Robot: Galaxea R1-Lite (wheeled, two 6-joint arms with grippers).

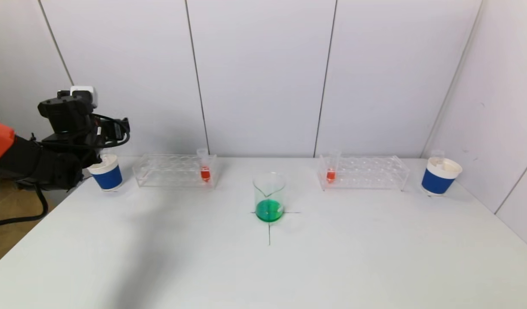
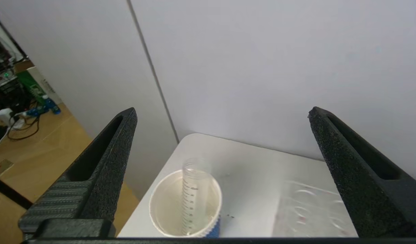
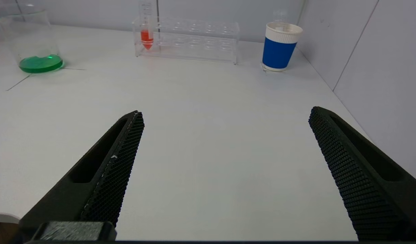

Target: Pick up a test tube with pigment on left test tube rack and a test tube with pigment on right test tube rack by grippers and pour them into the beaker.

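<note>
A glass beaker (image 1: pixel 269 197) with green liquid stands at the table's middle on a black cross; it also shows in the right wrist view (image 3: pixel 33 42). The left clear rack (image 1: pixel 175 171) holds a test tube with red pigment (image 1: pixel 205 166). The right clear rack (image 1: pixel 363 172) holds a test tube with red pigment (image 1: pixel 331 167), which also shows in the right wrist view (image 3: pixel 146 25). My left gripper (image 2: pixel 221 113) is open and empty, above the left blue cup (image 2: pixel 185 203) that holds an empty tube (image 2: pixel 193 195). My right gripper (image 3: pixel 224 115) is open and empty, well above the table's near right part.
A blue and white paper cup (image 1: pixel 106 172) stands at the back left, another (image 1: pixel 440 176) at the back right with an empty tube in it. White wall panels close the back and right. The table's left edge drops to the floor.
</note>
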